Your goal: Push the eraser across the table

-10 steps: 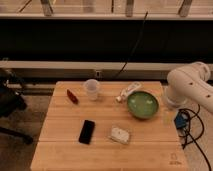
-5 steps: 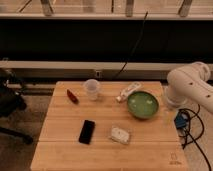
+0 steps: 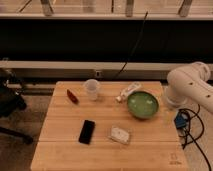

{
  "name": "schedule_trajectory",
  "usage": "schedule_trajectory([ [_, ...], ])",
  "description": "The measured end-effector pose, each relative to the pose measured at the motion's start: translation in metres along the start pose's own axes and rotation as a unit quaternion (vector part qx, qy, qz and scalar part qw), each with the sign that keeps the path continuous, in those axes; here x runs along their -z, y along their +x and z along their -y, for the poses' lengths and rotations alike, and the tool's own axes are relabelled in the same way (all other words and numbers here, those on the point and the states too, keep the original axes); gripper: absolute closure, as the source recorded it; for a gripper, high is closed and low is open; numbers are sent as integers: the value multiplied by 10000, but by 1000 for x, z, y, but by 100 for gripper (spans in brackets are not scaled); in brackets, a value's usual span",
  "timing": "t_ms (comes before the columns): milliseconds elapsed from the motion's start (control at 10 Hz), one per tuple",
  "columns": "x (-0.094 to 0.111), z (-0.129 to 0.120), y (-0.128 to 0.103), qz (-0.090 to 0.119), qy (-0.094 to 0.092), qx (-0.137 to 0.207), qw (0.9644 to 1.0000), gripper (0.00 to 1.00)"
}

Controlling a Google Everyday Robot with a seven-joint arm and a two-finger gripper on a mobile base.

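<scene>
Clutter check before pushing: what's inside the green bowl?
Nothing visible in the green bowl, just bare interior. The table under it is bare wood. The white arm shows right of the table; the end effector is in view.

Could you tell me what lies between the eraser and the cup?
In the camera view, only bare table lies between the eraser and the cup. The tool is in frame, at the end of the arm at the right.
</scene>
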Motion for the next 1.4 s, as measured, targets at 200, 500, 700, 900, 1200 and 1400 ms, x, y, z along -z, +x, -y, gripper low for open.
schedule_trajectory([
  [200, 0, -3, -3, -74, 0, 33, 10000, 20],
  [500, 2, -6, -34, -211, 96, 208, 9995, 20],
  [700, 2, -9, -38, -293, 108, 312, 9990, 20],
  [900, -3, -12, -52, -334, 128, 430, 9984, 20],
  [1200, -12, -19, -79, -401, 148, 679, 9968, 20],
  [1400, -20, -23, -85, -409, 139, 805, 9958, 20],
])
